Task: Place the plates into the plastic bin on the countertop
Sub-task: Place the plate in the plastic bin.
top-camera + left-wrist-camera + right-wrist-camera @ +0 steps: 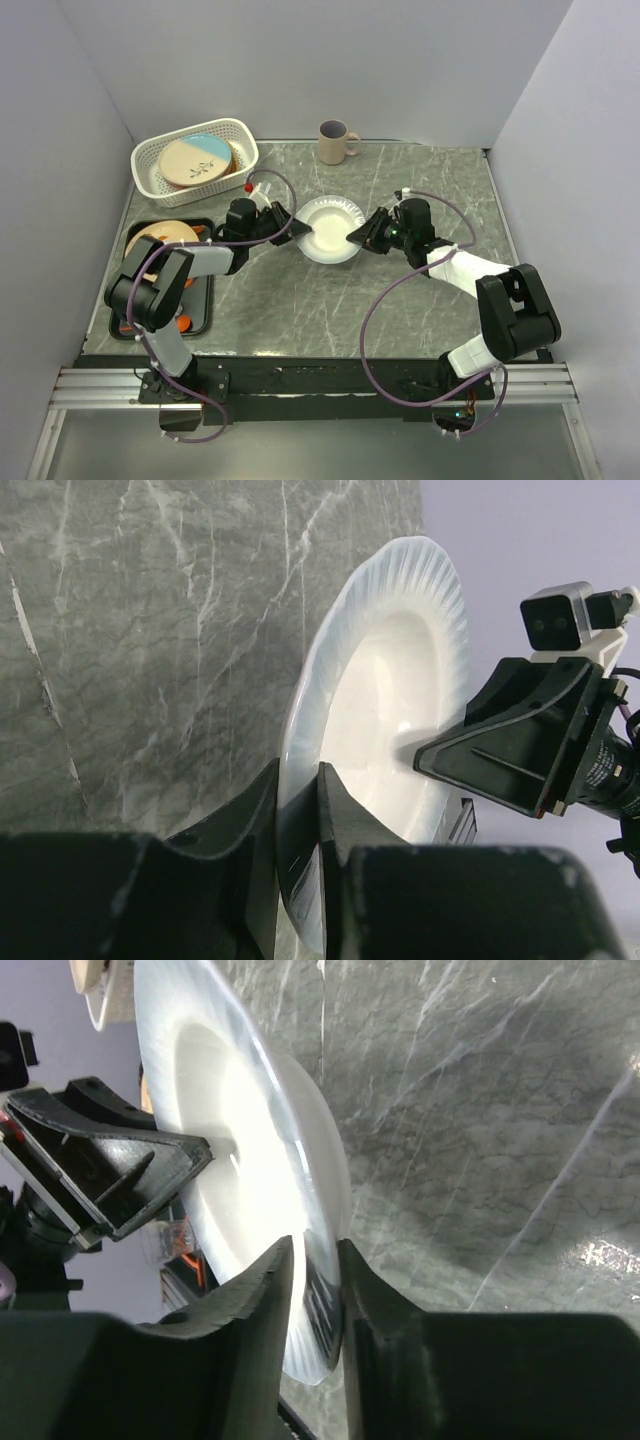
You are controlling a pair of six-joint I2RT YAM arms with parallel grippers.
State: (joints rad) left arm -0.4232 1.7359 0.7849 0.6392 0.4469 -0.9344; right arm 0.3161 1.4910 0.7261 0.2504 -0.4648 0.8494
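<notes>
A pale white plate (330,232) is at the middle of the grey-green countertop (430,310), held at both sides. My left gripper (297,228) is shut on its left rim, with the rim between the jaws in the left wrist view (298,780). My right gripper (356,237) grips the opposite rim in the right wrist view (315,1255). The plate (385,670) (235,1100) looks slightly raised off the slab. The white lattice bin (150,160) at the back left holds a tan and pale-blue twig plate (195,160) on other plates.
A flat black tray (200,300) at the left edge holds a tan-orange plate (160,236) partly under my left arm. A beige mug (335,141) stands at the back. Grey walls close in the left, right and back.
</notes>
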